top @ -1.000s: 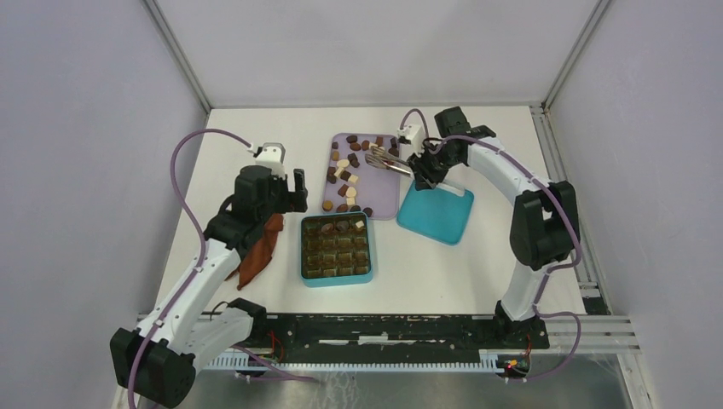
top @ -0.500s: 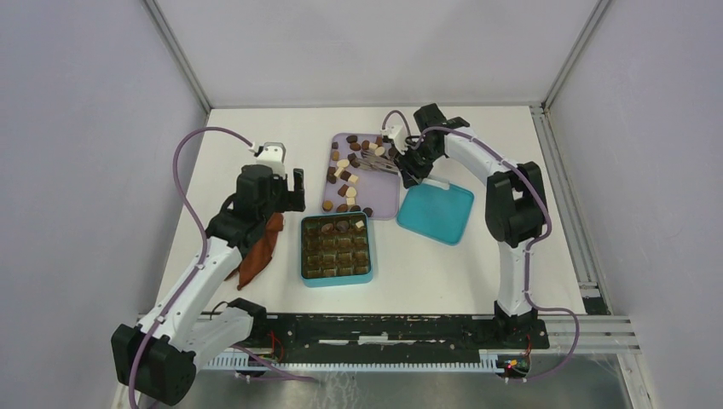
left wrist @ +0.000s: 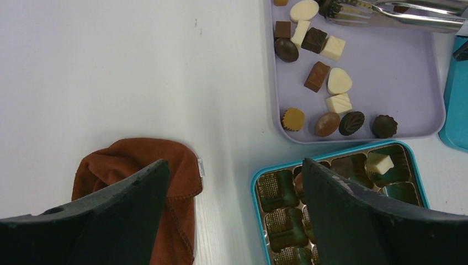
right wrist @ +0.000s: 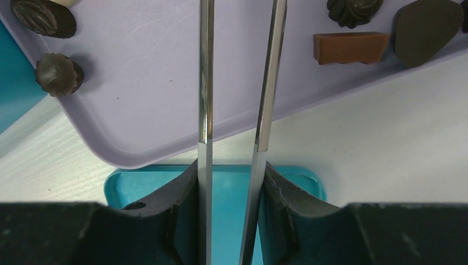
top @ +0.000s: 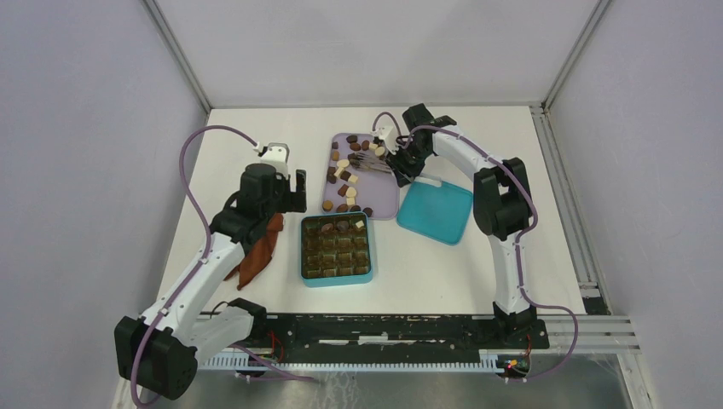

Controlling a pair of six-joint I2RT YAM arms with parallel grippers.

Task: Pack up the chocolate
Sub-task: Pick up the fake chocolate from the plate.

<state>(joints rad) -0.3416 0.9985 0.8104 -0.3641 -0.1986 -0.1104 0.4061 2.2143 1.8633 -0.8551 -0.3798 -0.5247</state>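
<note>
The teal box (top: 337, 282) sits closest, with just a few sweets in its far row. Above the table, the left hand (left wrist: 233, 165) hangs wide open and holds nothing, next to the brown cloth (left wrist: 138, 154). Farther back, most of the chocolate (left wrist: 338, 103) lies on the purple tray (left wrist: 386, 72). The right hand (right wrist: 232, 187) pinches metal tongs (right wrist: 205, 83) there. I think a piece may slip out, because the tongs are thin and smooth. They may also bump other pieces off the tray.

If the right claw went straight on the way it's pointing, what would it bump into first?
The right gripper holds tongs, which lead. Their tips would likely meet the dark brown chocolate right by them on the lilac tray first, though their height above it is unclear.
</note>
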